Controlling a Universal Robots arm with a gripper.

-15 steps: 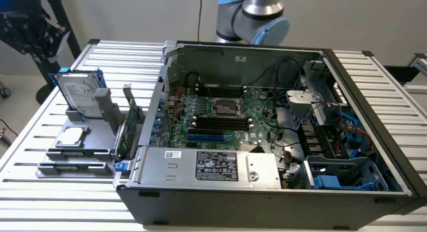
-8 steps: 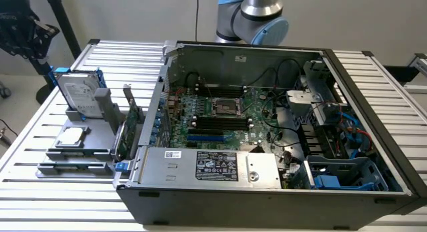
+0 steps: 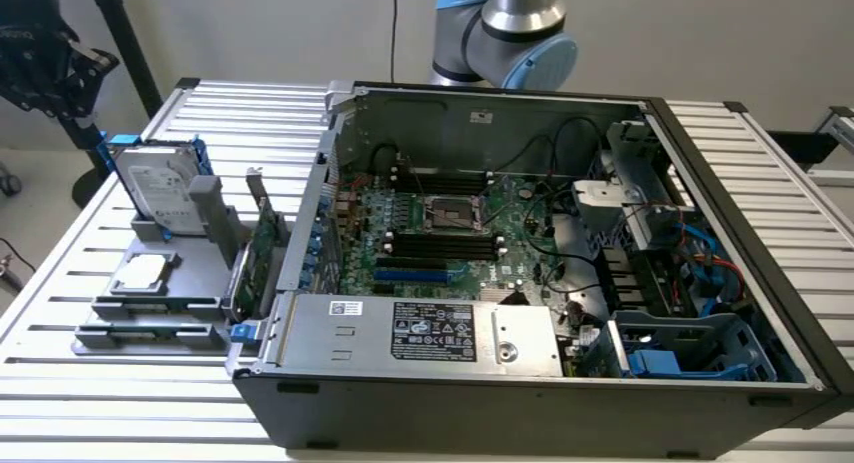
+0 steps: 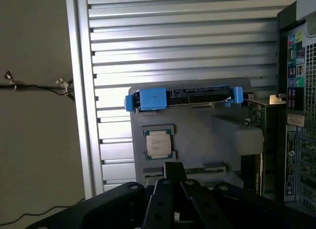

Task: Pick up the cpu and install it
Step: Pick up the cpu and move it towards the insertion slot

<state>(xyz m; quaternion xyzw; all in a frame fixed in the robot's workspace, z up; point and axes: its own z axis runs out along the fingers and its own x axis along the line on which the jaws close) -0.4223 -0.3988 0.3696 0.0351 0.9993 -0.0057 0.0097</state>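
Note:
The cpu (image 3: 144,273), a small flat square with a shiny silver top, lies flat on the grey holder (image 3: 160,308) at the exterior view's left, beside the open computer case (image 3: 534,383). From the wrist view the cpu (image 4: 158,143) sits in a square recess of the holder (image 4: 197,135). My gripper (image 4: 174,171) hangs well above it, its black fingers drawn together and shut on nothing. The motherboard's bare cpu socket (image 3: 454,215) shows inside the case. The arm's upper joints (image 3: 514,28) rise behind the case.
A big silver hard drive in a blue bracket (image 3: 158,188) stands upright at the holder's back. A long green card stands on edge between holder and case. The slatted metal table (image 3: 80,383) ends close to the holder. Cables and a power supply (image 3: 427,328) crowd the case.

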